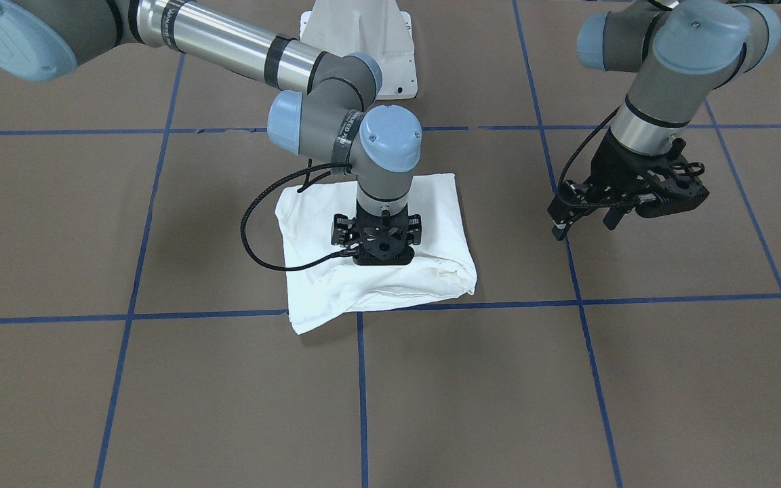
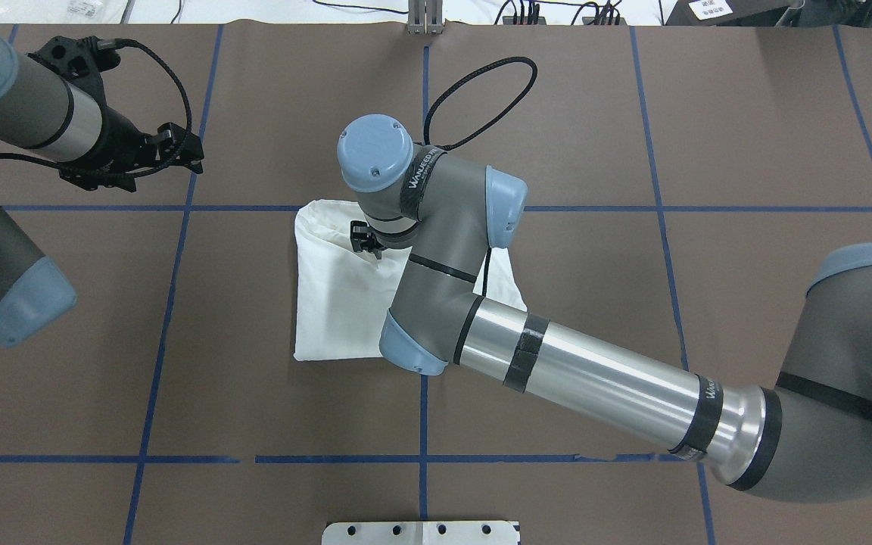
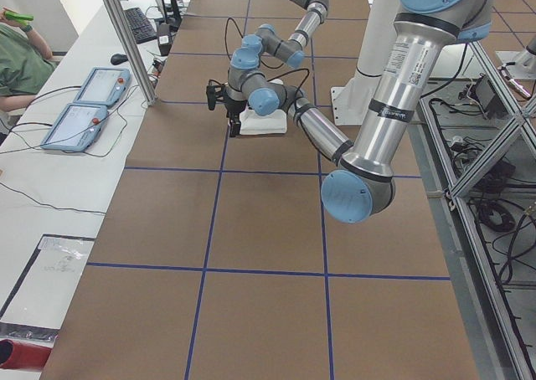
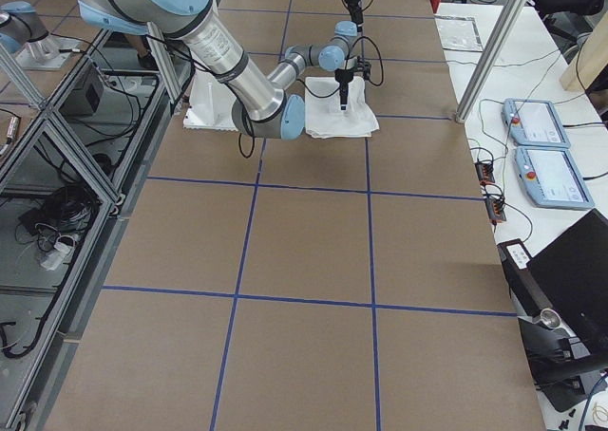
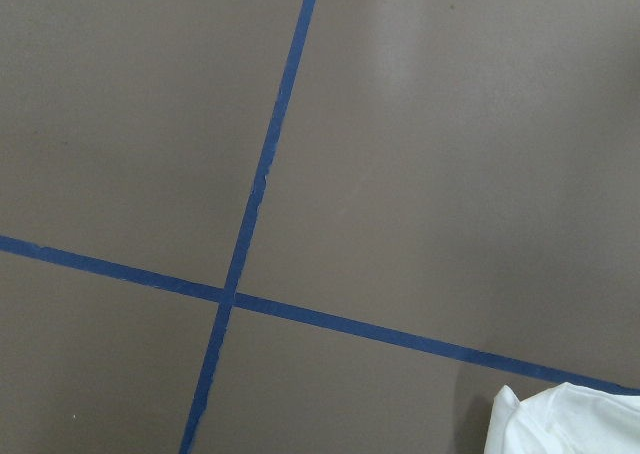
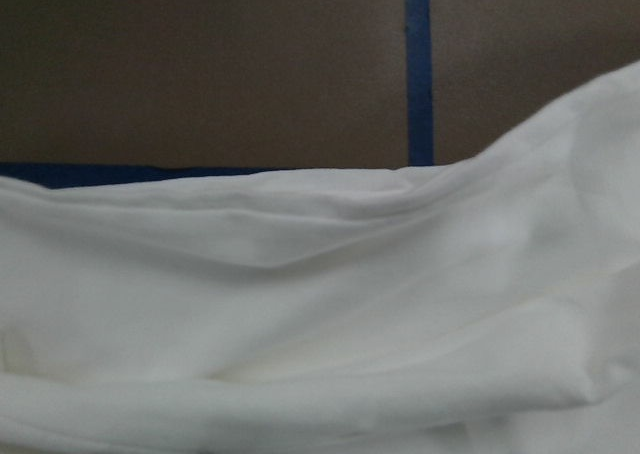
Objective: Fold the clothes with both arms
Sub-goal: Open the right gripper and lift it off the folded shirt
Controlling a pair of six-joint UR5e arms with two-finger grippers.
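Observation:
The white T-shirt (image 1: 323, 271) lies folded into a rough square at the table's middle, and also shows in the overhead view (image 2: 330, 288). Its printed text is hidden. My right gripper (image 1: 382, 261) points straight down onto the shirt's middle. It is open. The right wrist view shows wrinkled cloth (image 6: 320, 304) close up. My left gripper (image 1: 584, 222) hangs open and empty above bare table, to the shirt's side (image 2: 182, 151). A corner of the shirt (image 5: 570, 424) shows in the left wrist view.
The brown table surface carries a grid of blue tape lines (image 1: 361, 379). The white pedestal base (image 1: 363, 41) stands at the robot's side of the table. The right arm's black cable (image 1: 255, 230) loops over the shirt's edge. Tablets (image 3: 84, 112) lie on a side desk.

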